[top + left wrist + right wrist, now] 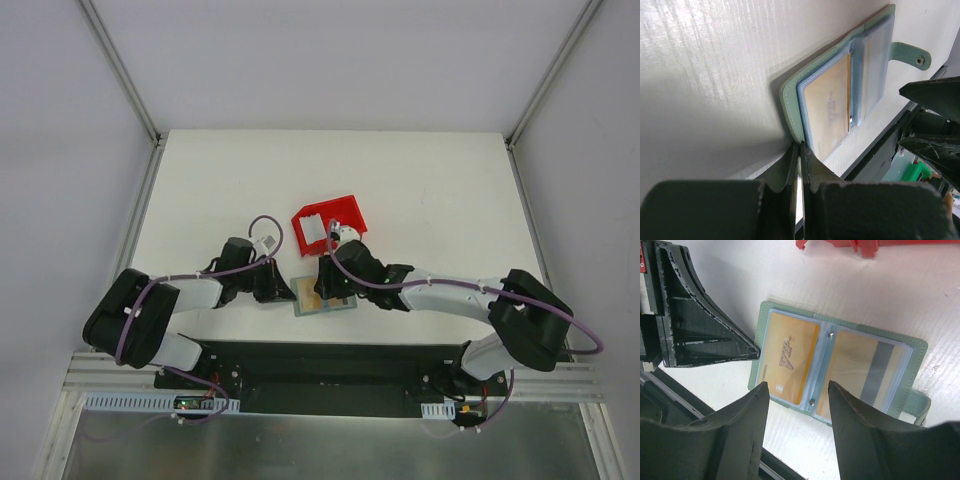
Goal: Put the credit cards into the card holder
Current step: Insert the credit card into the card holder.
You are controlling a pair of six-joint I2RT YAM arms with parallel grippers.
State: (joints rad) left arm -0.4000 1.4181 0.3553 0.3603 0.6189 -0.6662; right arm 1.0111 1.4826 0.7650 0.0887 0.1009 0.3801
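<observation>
Pinching with my left claw (800, 150): the edge of the card holder (826, 347)'s green cover, my two fingers pressed together on it with only a sliver of a gap showing.
My right claw (797, 385): spread wide and gripping nothing, hanging just above the card holder with one finger to either side of its centre fold.
Card holder: lying open and flat on the white surface (400, 180) between my two claws, clear sleeves facing up.
VIP card (790, 360): orange-gold, tucked inside the clear sleeve on the half of the card holder that my left claw grips. "VIP" reads on it in slanted letters. A row of small characters runs along one edge, too small for me to read.
Striped card (865, 370): orange-gold with a grey band across it, inside the sleeve on the other half of the card holder.
Snap tab (912, 54): a green strap with a small round snap, sticking out from the card holder's edge on the side opposite my left claw.
Red bin (328, 222): just beyond the card holder's far side, apart from it.
</observation>
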